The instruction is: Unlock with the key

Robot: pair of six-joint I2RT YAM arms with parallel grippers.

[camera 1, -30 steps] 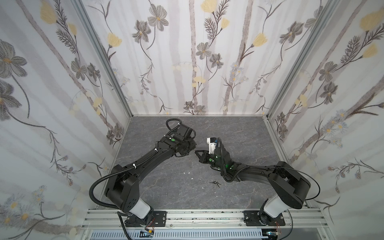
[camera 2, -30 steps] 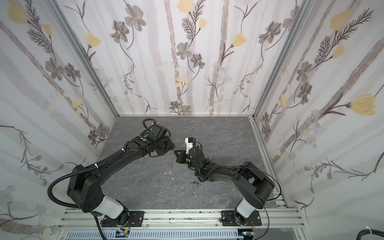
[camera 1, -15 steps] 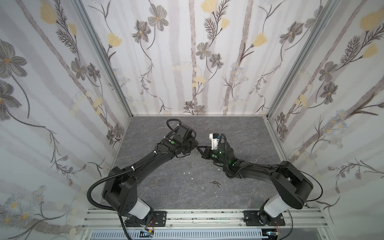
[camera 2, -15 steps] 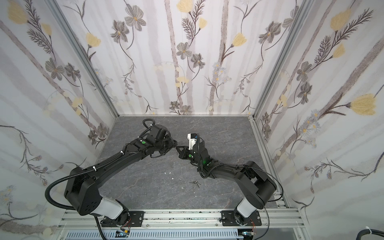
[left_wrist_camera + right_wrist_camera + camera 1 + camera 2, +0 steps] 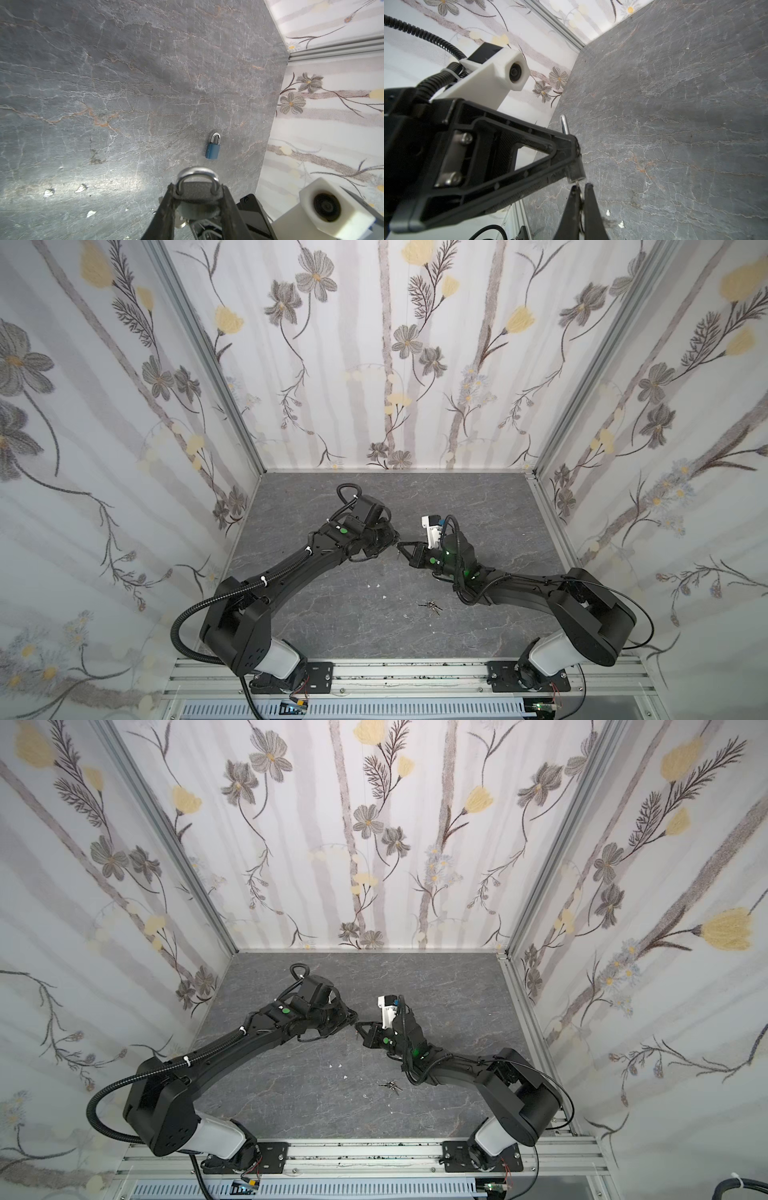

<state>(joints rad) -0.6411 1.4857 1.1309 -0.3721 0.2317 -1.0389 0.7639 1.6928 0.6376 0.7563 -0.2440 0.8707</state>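
Mid-frame in both top views, left hand [image 5: 392,538] clamps the grey padlock [image 5: 197,172]; right hand [image 5: 581,188] pinches the key [image 5: 577,182] at its base. Insertion step, I judge; next needs a straight push.

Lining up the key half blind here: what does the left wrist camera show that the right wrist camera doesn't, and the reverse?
Only the left wrist view: a blue padlock lying loose on the table, and the shackle of the grey padlock seen face-on.
Only the right wrist view: the key pinched in the right end effector, its tip right at the grey padlock's underside. I cannot tell whether it has entered.
Both: the grey padlock clamped in the left end effector, and the table.
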